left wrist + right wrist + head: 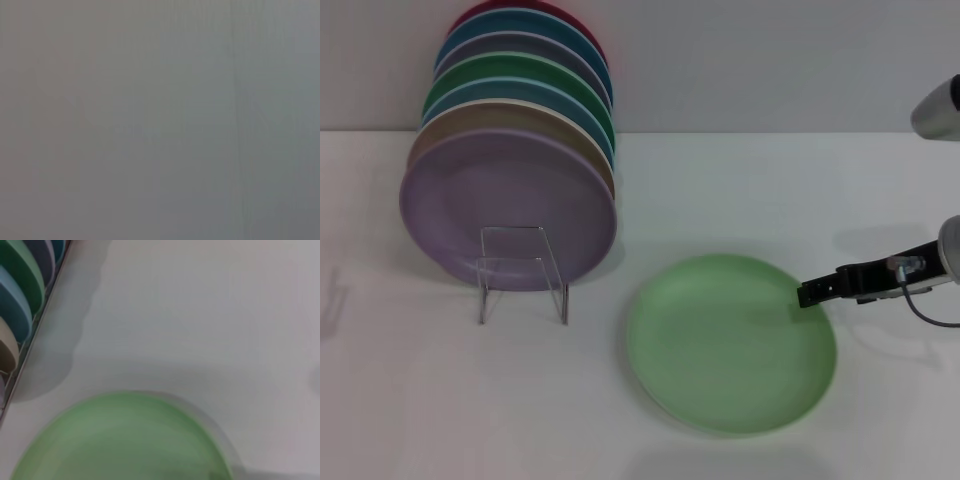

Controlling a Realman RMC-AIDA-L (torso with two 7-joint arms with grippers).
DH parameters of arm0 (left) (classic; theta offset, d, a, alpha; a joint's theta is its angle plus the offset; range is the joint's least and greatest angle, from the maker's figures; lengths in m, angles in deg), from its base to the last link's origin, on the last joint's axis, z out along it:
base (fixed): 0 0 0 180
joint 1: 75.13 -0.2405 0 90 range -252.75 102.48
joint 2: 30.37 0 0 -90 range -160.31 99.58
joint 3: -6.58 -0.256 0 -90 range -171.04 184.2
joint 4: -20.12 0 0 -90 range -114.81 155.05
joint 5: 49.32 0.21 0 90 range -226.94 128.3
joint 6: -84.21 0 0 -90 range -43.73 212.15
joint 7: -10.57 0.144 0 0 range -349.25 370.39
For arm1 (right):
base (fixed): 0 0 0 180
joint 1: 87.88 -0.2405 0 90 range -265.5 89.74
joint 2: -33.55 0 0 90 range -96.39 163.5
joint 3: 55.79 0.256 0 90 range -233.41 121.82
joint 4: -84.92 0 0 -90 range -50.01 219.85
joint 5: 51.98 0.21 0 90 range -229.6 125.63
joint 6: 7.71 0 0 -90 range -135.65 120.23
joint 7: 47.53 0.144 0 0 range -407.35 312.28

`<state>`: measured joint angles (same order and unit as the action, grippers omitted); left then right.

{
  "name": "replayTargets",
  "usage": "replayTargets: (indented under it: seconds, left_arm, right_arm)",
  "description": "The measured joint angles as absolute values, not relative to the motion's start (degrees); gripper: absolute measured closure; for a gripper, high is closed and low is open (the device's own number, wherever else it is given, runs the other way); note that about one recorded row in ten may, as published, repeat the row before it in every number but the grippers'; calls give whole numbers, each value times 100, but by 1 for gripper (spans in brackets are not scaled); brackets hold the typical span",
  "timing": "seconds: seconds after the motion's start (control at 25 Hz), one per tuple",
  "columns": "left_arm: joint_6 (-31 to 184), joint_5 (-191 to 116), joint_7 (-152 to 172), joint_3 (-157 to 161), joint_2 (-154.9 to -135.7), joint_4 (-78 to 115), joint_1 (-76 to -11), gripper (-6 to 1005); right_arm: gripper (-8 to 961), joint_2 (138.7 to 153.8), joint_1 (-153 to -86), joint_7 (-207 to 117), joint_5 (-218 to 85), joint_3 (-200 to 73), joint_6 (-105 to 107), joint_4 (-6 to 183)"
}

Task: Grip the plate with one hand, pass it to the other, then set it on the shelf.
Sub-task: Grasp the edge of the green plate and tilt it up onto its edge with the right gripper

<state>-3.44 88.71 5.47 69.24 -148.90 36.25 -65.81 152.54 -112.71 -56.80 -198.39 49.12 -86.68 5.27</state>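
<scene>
The pale mint-green plate (730, 343) lies flat on the white table, right of the middle in the head view. It also fills the near part of the right wrist view (125, 440). My right gripper (812, 293), slim and black on a grey arm with a cable, reaches in from the right. Its tip is at the plate's right rim, low over the table. The metal wire shelf (523, 272) stands at the left, with several plates standing upright in it. My left gripper is out of view, and the left wrist view shows only plain grey.
A lilac plate (510, 200) is the front one in the rack. Behind it stand tan, blue, dark green and red plates (520, 85), also seen in the right wrist view (20, 290). A grey arm segment (938, 108) shows at the upper right.
</scene>
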Motion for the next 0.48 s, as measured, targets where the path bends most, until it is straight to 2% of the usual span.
replayTargets:
  seconds: [0.48]
  left_arm:
    - [-441,8882,538,6907,-14884,3640,-6650,235]
  right_arm:
    - [131,15246,-11484,-5672,-19867,4783,-8572,995]
